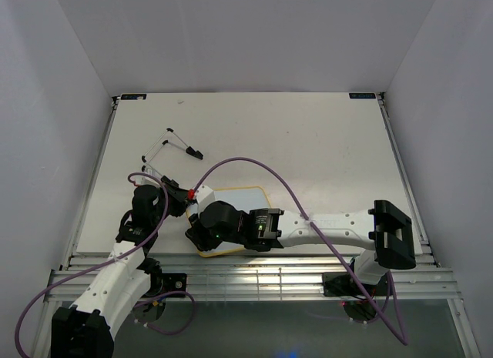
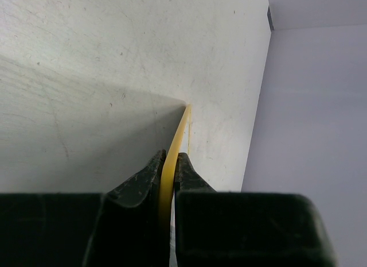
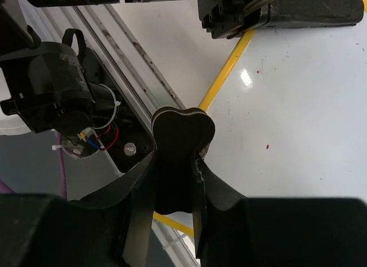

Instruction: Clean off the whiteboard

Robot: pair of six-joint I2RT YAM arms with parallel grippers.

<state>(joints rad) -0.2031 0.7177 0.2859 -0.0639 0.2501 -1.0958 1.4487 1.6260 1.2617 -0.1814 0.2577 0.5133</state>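
Note:
The whiteboard (image 1: 245,196) is held up at a tilt near the table's front edge, white with a thin yellow frame. My left gripper (image 1: 183,199) is at its left edge. In the left wrist view that gripper (image 2: 170,161) is shut on the yellow frame (image 2: 179,135). My right gripper (image 1: 200,225) hovers over the board's near left corner, shut on a black eraser (image 3: 182,138). The eraser's end sits over the frame (image 3: 226,74) at the board's edge. The white surface (image 3: 298,106) shows only a few tiny red specks (image 3: 267,146). The left gripper (image 3: 252,23) shows at the top of the right wrist view.
Thin white rods with black tips (image 1: 176,145) lie on the table behind the left arm. A purple cable (image 1: 262,167) arcs over the board. Metal rails (image 1: 254,273) run along the near edge. Grey walls close in both sides and the back.

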